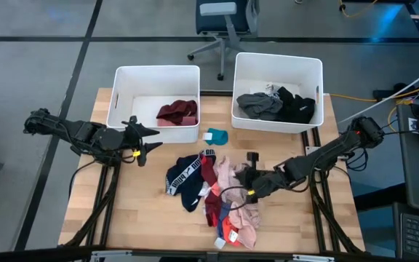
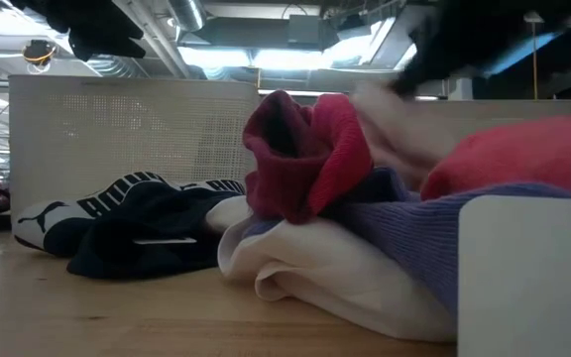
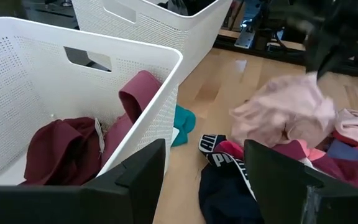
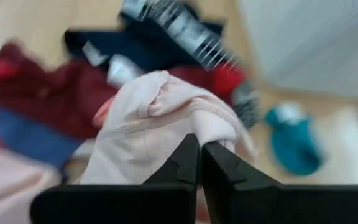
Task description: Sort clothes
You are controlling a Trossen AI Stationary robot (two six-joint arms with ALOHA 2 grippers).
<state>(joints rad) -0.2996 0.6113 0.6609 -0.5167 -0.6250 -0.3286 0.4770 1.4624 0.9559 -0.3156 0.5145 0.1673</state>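
Nearest the low camera: a white tag on a pile of clothes (image 1: 217, 196) with cream fabric (image 2: 305, 268), purple knit (image 2: 414, 233) and a red piece (image 2: 300, 154) bunched upright on top. Left of that, a black garment (image 2: 127, 223) lying flat, its white band lettered in black; lettering too small to read there, but "PUMA" legible on the same band in the left wrist view. Pile heaped mid-worktop, in front of two white bins. Left bin (image 1: 122, 91) holding maroon garments (image 1: 177, 111) in its right front corner, one leaning against the inside of the wall. Right bin (image 1: 247, 65) holding a grey garment (image 1: 259, 104) and a black one (image 1: 297, 105), with something white between them at the back. Teal garment (image 1: 217, 136) alone on the wood between the bins, just behind the pile. Right gripper (image 1: 244, 176) low over the pile's right side, pinched shut on a pale pink garment (image 4: 160, 134) that hangs bunched from the fingertips (image 4: 180, 167). Left gripper (image 1: 145, 140) held at the middle of the left bin's front wall, about half open, holding nothing, well apart from the pile.
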